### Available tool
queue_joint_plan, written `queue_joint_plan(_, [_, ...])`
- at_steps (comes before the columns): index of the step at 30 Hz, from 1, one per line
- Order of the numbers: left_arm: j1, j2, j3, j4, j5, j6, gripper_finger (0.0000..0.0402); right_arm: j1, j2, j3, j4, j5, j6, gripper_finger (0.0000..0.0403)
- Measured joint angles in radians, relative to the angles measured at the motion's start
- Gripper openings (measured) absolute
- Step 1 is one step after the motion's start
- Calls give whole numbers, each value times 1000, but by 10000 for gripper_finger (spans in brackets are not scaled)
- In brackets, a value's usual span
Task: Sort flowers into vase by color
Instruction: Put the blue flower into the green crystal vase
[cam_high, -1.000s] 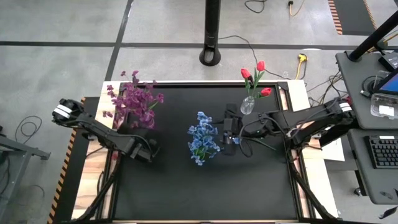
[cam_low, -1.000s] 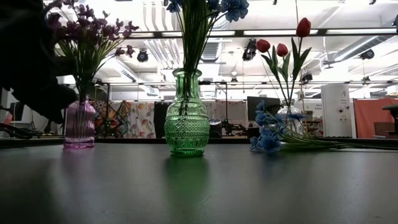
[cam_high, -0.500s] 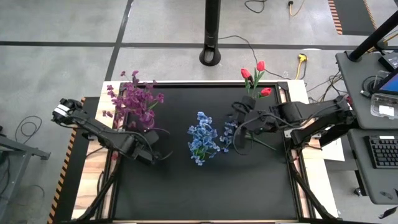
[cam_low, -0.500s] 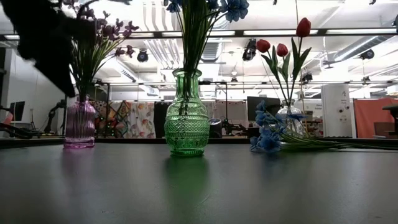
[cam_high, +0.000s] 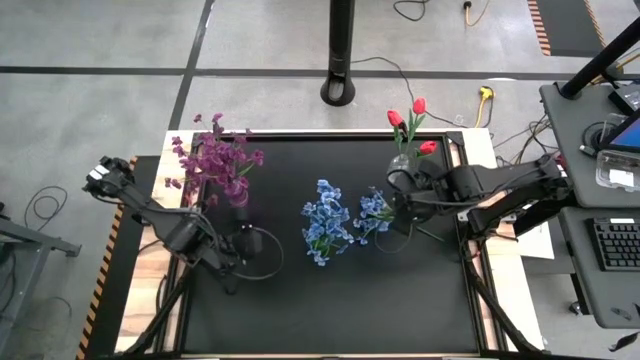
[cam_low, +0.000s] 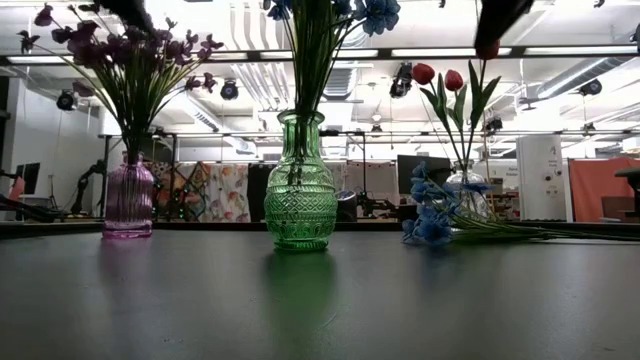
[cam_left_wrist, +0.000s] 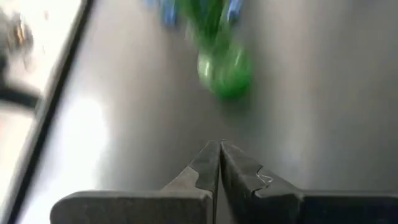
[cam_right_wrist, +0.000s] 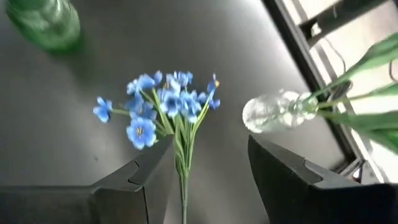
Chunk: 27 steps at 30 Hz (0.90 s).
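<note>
The right end effector (cam_right_wrist: 208, 171) hovers with its fingers spread apart, gripping nothing, above a loose blue flower cluster (cam_right_wrist: 163, 109) lying on the dark table (cam_high: 330, 300) between the green vase (cam_low: 300, 185) and the clear vase (cam_right_wrist: 273, 111) of red tulips (cam_high: 412, 122). The left end effector (cam_left_wrist: 221, 146), fully closed and empty, hangs near the purple flowers (cam_high: 215, 160).

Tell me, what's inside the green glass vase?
The green patterned glass vase holds green stems that rise to blue blossom clusters. Its textured wall blurs the stems' lower ends, so how they sit inside cannot be seen.
</note>
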Motion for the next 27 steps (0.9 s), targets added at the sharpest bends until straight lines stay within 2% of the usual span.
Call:
queue_joint_plan(4, [-18, 0, 71, 68, -133, 197, 0, 0, -4, -53, -3, -38, 26, 194])
queue_joint_plan(9, [-18, 0, 144, 76, -321, 308, 0, 11, -5, -145, 6, -76, 94, 194])
queue_joint_plan(14, [-46, -30, 158, 75, -324, 442, 0, 26, -5, -259, 41, -112, 152, 194])
queue_joint_plan(18, [-71, -114, 138, 102, -363, 451, 0, 26, -6, -341, 158, -116, 131, 204])
queue_joint_plan(22, [-78, -203, 98, 213, -429, 449, 0, 26, -6, -422, 279, -120, 91, 227])
queue_joint_plan(27, [-79, -277, 12, 330, -430, 453, 0, 26, -6, -522, 350, -113, 80, 269])
